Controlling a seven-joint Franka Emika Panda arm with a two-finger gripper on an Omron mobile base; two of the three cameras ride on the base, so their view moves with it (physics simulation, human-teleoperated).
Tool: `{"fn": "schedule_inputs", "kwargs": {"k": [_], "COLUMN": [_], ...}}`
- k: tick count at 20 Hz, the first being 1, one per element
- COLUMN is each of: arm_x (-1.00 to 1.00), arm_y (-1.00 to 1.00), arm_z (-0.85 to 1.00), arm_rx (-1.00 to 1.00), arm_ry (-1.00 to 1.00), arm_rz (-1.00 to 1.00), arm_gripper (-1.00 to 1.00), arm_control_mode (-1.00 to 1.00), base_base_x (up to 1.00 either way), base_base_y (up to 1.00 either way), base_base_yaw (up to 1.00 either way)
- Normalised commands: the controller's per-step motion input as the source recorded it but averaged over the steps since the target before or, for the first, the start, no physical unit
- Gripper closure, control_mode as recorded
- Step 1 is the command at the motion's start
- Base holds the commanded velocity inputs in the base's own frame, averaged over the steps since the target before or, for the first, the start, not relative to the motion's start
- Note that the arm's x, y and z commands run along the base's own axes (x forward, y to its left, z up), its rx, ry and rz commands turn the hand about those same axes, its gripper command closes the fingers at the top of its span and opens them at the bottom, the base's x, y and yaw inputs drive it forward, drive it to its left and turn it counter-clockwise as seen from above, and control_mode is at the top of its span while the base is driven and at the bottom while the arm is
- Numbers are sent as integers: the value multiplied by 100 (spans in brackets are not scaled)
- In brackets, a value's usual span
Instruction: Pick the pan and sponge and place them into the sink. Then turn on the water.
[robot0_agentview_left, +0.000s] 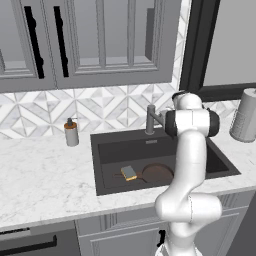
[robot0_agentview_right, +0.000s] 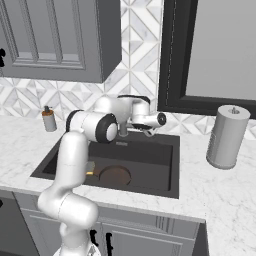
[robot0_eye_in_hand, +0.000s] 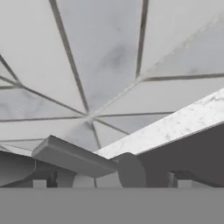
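Observation:
The dark brown pan (robot0_agentview_left: 157, 173) lies on the floor of the dark grey sink (robot0_agentview_left: 125, 150), its handle pointing left. On that handle rests the sponge (robot0_agentview_left: 129, 173), grey-green over yellow. From the right base view the pan (robot0_agentview_right: 115, 176) sits in the sink (robot0_agentview_right: 150, 187), and my arm half hides the sponge (robot0_agentview_right: 90, 166). My hand (robot0_agentview_right: 142, 117) hovers at the grey faucet (robot0_agentview_right: 122, 130) behind the basin. In the hand view my gripper (robot0_eye_in_hand: 111, 183) is open, its fingertips (robot0_eye_in_hand: 39, 183) wide apart on either side of the faucet (robot0_eye_in_hand: 74, 157), facing the tiled wall. No water is running.
A soap dispenser (robot0_agentview_left: 71, 132) stands on the marble counter left of the sink. A paper towel roll (robot0_agentview_right: 227, 137) stands on the counter to the right. Grey wall cabinets (robot0_agentview_left: 100, 40) hang above, and a dark-framed window (robot0_agentview_right: 210, 55) is behind the sink's right side.

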Motion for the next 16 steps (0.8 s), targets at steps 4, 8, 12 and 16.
{"fn": "schedule_inputs", "kwargs": {"k": [4,8,12,16], "arm_x": [0,14,26,44], "arm_y": [33,20,1,0], "arm_z": [-4,-8,-2,0], "arm_rx": [0,0,0,2], "arm_ry": [-5,0,0,0], "arm_rz": [0,0,0,0], "arm_gripper": [-100,-100,-100,-100], "arm_control_mode": [-100,-100,-100,-100], "base_base_x": [0,0,0,0], "base_base_y": [0,0,0,0], "base_base_yaw": [0,0,0,0]}}
